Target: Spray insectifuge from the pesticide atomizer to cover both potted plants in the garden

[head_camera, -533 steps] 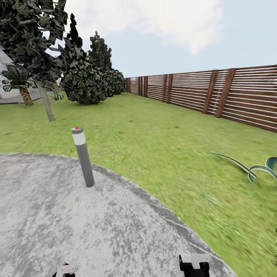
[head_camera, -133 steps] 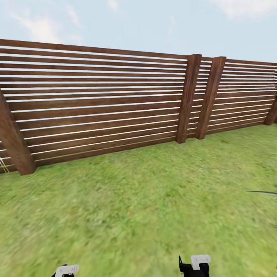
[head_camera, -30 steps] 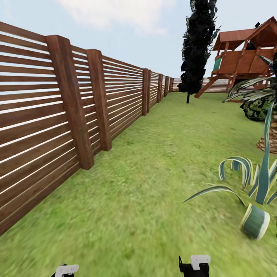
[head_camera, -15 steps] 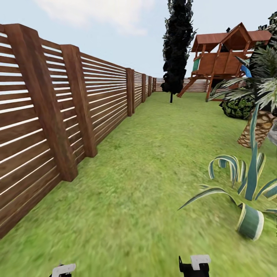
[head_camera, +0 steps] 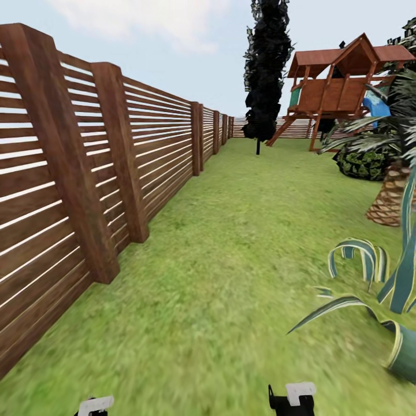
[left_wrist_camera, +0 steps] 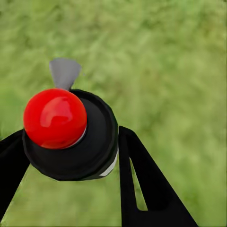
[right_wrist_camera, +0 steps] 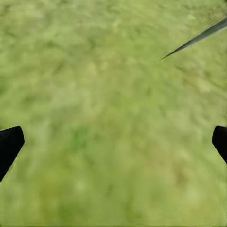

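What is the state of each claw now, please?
Left claw: closed on a black sprayer head with a red top.
Right claw: open, empty, above grass.

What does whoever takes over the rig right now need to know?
Left gripper: closed on the pesticide atomizer, a black head with a red cap and grey trigger.
Right gripper: open, holding nothing, over the lawn.
Position: on grass beside the slat fence, with a striped-leaf plant near the right.
Done: atomizer picked up.
Left: find both potted plants and spray them fully. No spraying is visible yet.
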You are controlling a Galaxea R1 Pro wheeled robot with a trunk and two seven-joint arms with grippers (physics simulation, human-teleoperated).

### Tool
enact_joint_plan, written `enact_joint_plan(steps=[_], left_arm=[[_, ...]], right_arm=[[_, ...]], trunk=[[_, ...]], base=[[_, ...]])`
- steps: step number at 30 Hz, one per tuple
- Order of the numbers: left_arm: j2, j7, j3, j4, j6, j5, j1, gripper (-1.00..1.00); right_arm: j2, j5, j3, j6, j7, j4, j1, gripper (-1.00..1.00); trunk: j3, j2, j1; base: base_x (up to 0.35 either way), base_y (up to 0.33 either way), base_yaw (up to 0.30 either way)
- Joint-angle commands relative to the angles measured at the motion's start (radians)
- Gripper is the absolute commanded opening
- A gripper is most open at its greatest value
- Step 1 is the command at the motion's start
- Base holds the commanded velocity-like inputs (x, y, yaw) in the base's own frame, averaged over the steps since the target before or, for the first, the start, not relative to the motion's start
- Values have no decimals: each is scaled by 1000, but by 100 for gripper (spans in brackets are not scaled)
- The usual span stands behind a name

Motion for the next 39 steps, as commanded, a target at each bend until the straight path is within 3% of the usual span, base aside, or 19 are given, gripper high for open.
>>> enact_joint_plan(steps=[1, 31, 39], left_arm=[[0, -3, -8, 0, -2, 11, 0, -100], [-2, -3, -9, 0, -3, 12, 0, -100], [-1, -4, -8, 0, -4, 12, 0, -100]], right_arm=[[0, 10, -2, -2, -9, 1, -1, 100], [0, 10, -3, -2, -9, 0, -1, 100], [0, 10, -2, -2, -9, 0, -1, 100]], trunk=[[-1, 0, 0], [-1, 0, 0], [-1, 0, 0]], base=[[289, 204, 0], [297, 191, -1], [329, 113, -215]])
